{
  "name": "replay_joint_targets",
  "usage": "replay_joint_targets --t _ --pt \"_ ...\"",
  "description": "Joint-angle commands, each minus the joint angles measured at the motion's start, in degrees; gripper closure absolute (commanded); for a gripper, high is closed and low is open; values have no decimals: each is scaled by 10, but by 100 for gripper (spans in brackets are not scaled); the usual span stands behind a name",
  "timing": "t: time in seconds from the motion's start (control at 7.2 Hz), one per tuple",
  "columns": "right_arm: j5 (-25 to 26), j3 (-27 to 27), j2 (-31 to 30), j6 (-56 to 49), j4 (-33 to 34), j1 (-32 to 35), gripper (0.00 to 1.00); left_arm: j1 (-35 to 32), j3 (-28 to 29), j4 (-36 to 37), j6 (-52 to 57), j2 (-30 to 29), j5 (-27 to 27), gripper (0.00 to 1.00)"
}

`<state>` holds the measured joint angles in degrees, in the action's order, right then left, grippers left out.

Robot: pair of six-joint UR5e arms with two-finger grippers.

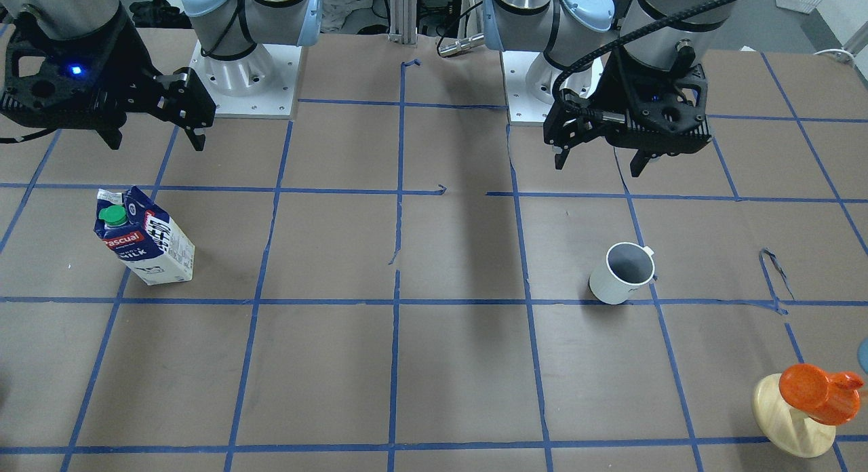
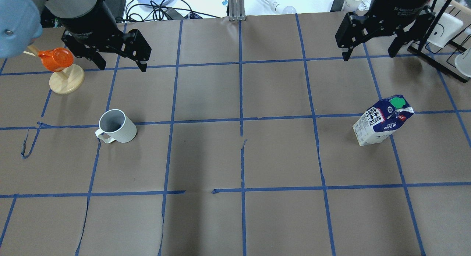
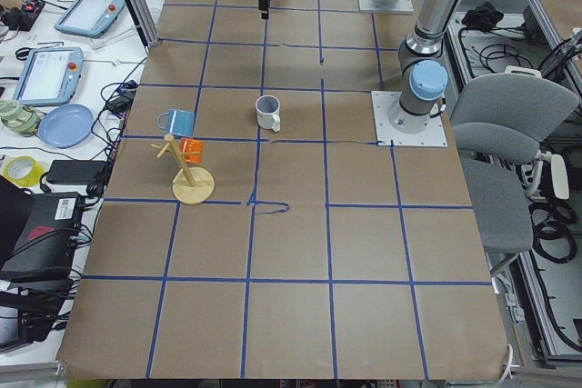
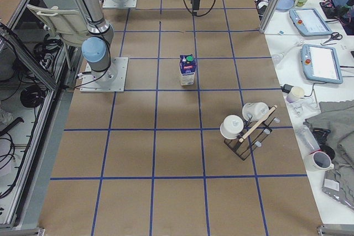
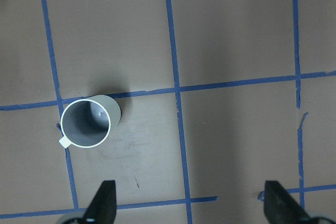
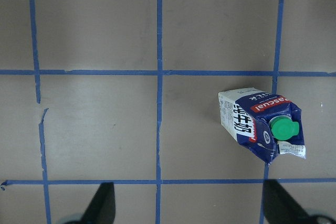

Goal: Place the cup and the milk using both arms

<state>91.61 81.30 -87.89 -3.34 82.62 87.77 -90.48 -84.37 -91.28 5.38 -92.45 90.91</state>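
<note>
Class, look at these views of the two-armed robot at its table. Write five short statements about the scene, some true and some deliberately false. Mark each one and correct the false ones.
1. The cup stands upright on the table. True.
2. The left gripper and the right gripper are both open. True.
3. The left gripper touches the cup. False: it hangs above the table, apart from the cup.
4. The milk lies flat on its side next to the cup. False: it stands upright, far from the cup, toward the table's other end.
5. The milk has a green cap. True.
</note>
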Motion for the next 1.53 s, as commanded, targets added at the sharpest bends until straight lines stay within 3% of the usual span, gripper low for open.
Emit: replay_joint_targets --t 0.0,0.83,0.97,1.39 --pt "0 0 0 0 0 -1 0 1 -2 2 4 -3 1 0" --pt "2 -2 0 -2 -1 -1 0 10 1 4 19 -1 7 0" --pt "2 -2 -1 -2 -1 -1 0 24 -4 1 39 0 18 0" --pt "1 -2 -1 -1 -1 -1 0 137 -37 54 144 -38 -28 0"
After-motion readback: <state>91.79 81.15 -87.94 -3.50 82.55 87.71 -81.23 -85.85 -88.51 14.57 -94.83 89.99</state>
